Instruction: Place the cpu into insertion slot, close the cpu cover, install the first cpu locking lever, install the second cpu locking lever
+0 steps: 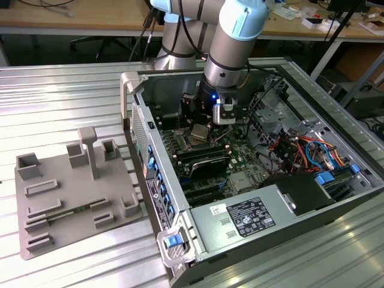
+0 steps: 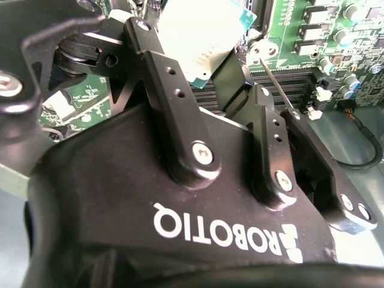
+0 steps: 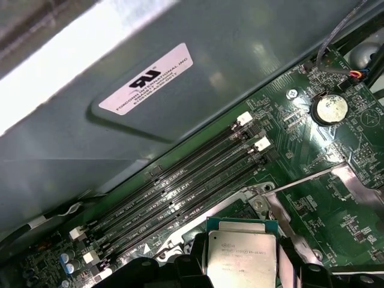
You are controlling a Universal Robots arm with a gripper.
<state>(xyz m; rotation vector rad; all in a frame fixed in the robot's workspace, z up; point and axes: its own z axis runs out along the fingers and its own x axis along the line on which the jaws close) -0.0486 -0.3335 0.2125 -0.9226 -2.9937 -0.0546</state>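
Gripper (image 2: 198, 57) clamped on the cpu (image 3: 241, 258)
Its fingers (image 2: 163, 81) pinch two opposite edges, holding the cpu above the green board (image 3: 312, 150) inside the open computer case (image 1: 318, 84), right by the long black memory slots (image 3: 180, 195).

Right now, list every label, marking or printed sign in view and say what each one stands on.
On the gripper body, second wrist view: white maker's lettering, upside down; not quoted.
On the sticker on the case wall: black print, too small to quote surely.
On top of the cpu: engraved lines, too fine.
On the power supply label: too small.
On the circuit board: tiny white markings, unreadable.
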